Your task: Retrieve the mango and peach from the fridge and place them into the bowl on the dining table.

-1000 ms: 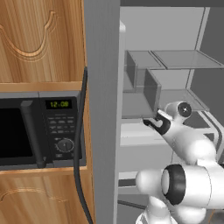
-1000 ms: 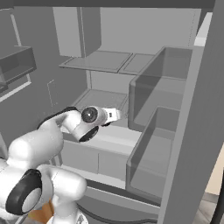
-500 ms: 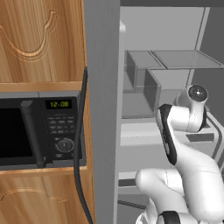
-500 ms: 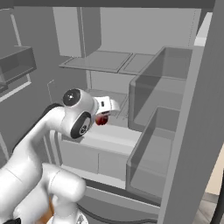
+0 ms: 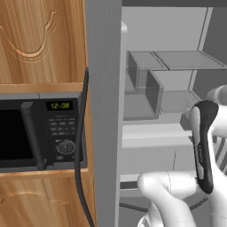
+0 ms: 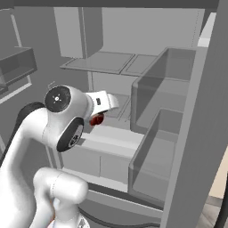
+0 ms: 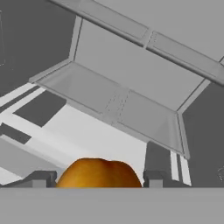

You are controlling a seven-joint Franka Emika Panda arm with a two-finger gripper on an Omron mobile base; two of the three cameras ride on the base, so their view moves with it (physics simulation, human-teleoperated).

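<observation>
Gripper (image 7: pixel 95 178) sits inside the open fridge (image 6: pixel 187 133), its two fingertips set wide on either side of an orange-red fruit, the peach (image 7: pixel 99 173), which fills the gap between them. Pale shelves (image 7: pixel 118 103) lie beyond it.

Green digits on microwave (image 5: pixel 42 133) display (image 5: pixel 59 105) read about "12:08"; last digit blurred. Keypad button labels too small to read.
</observation>
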